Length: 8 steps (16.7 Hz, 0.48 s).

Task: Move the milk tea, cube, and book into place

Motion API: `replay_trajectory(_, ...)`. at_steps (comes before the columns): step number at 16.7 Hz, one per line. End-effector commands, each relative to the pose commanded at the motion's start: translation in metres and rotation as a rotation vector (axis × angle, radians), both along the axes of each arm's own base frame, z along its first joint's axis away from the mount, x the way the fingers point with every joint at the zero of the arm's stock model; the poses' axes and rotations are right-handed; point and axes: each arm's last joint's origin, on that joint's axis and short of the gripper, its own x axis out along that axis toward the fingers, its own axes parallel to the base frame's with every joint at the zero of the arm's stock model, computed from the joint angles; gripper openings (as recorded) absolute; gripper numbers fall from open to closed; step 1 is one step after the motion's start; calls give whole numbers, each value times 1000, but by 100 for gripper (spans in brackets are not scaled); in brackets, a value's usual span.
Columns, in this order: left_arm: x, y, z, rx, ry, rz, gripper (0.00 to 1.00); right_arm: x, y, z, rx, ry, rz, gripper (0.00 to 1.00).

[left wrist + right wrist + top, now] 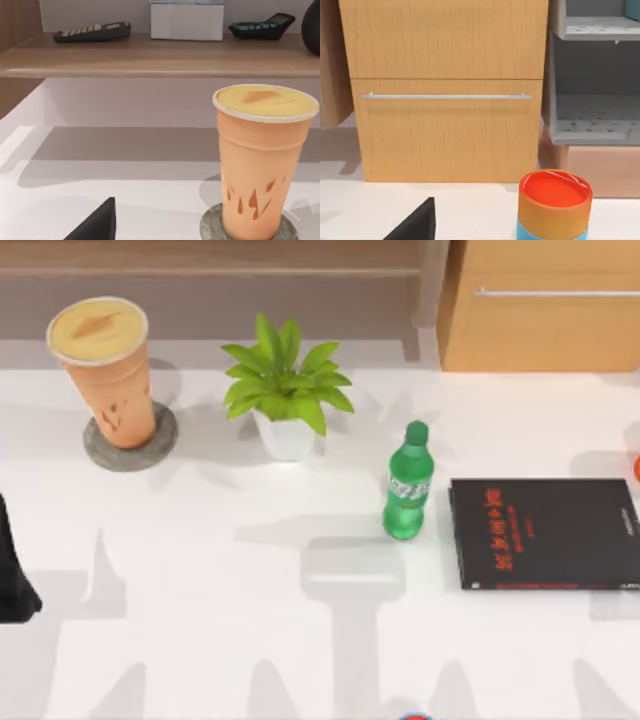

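The milk tea (105, 370) stands upright on a round grey coaster (130, 440), far left of the potted plant (285, 390); I think the coaster is its proper place, so this part of the task looks already done. In the left wrist view the cup (262, 160) sits on the same coaster (212, 227), with a wooden shelf (150, 57) behind it that carries a remote (92, 31), a white box (187, 20) and a calculator (260, 26). The left arm (12, 570) is a dark shape well to the left of the plant and nearer to the viewer. Its gripper holds nothing that I can see, and I cannot tell how far the jaws are apart; only a black corner (95, 225) comes into its own camera. The right wrist view looks at a wooden drawer cabinet (445, 90) with a metal handle (445, 96) and an orange-topped can (555, 207) before it; here also I cannot tell the state of the jaws. To the right of the plant stands a green bottle (408, 483), probably only a bystander, and beyond it lies a thin black book (545, 533). Its cover has red characters, too small to read. The bottle's label is also not readable. The dark marks on the cup are drop shapes, not letters.
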Motion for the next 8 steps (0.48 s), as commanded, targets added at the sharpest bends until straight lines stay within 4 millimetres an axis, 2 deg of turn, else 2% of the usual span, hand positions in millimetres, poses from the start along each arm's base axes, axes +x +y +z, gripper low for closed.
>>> replay_trajectory(4,0,0,0,0,0,0,100,0,0,2,0,-3,0,100)
replay_trajectory(6,0,0,0,0,0,0,100,1,-2,13,-1,-14,0,100)
replay_trajectory(8,0,0,0,0,0,0,100,4,-4,33,-4,-32,-2,100)
